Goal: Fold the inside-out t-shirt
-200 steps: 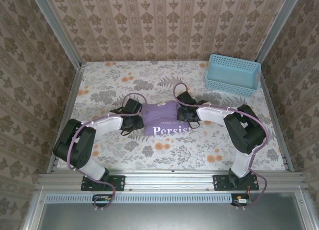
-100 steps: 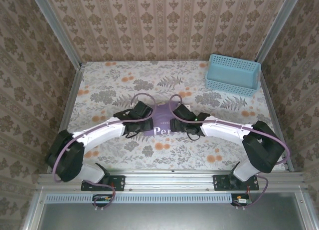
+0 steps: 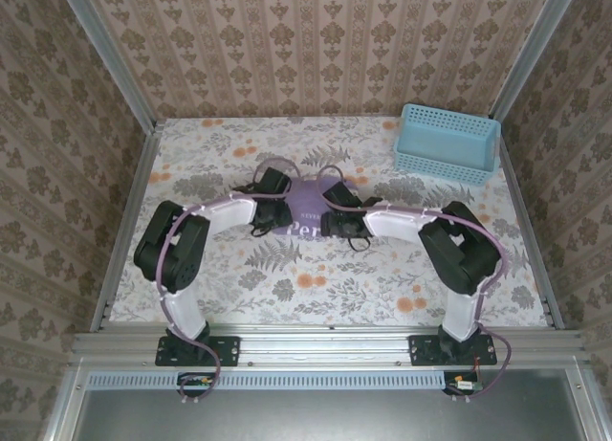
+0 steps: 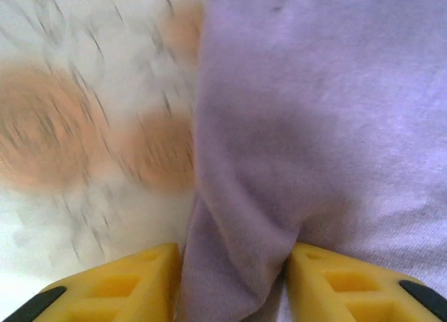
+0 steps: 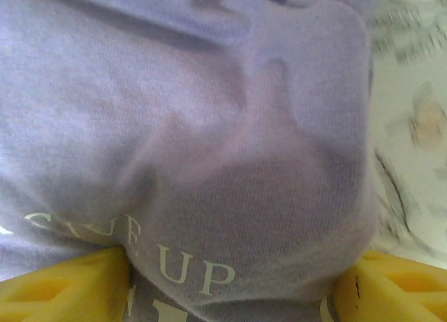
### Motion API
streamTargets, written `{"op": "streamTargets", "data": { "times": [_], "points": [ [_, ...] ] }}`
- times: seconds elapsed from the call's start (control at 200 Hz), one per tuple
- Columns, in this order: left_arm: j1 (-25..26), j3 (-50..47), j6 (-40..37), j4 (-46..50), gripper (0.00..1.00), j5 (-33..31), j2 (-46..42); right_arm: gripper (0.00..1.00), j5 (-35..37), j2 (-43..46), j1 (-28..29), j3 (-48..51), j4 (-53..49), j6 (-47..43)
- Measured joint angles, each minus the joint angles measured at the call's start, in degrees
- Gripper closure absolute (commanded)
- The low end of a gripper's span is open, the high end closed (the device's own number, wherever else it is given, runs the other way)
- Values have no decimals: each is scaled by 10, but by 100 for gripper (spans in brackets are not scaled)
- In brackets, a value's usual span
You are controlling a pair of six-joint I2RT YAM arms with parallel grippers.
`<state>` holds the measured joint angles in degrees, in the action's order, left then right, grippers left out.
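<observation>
- Lavender t-shirt lies bunched narrow at the middle of the flowered table, with white lettering on its upper face.
- At its left edge, the left gripper pinches a raised fold of the cloth.
- On its right side, the right gripper is open on the lettered cloth.
- Well apart, at the far right corner, sits a blue basket.

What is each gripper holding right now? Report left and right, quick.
Left gripper: closed on a bunched fold of the t-shirt.
Right gripper: nothing, open on the t-shirt, by its white lettering.
</observation>
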<state>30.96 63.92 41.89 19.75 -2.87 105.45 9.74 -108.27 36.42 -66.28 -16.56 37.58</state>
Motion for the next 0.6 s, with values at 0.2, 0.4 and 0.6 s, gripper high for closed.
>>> {"op": "streamTargets", "data": {
  "times": [0.2, 0.4, 0.6],
  "points": [
    [-94, 124, -19, 18, 56, 1, 77, 29, -35, -131, -33, -185, -6, -17],
    [-184, 236, -25, 48, 56, 0, 141, 30, -80, -272, -34, -403, -20, -9],
    [-250, 291, -33, 112, 41, -21, 151, 25, -108, -377, -21, -593, -71, 4]
  ]
}}
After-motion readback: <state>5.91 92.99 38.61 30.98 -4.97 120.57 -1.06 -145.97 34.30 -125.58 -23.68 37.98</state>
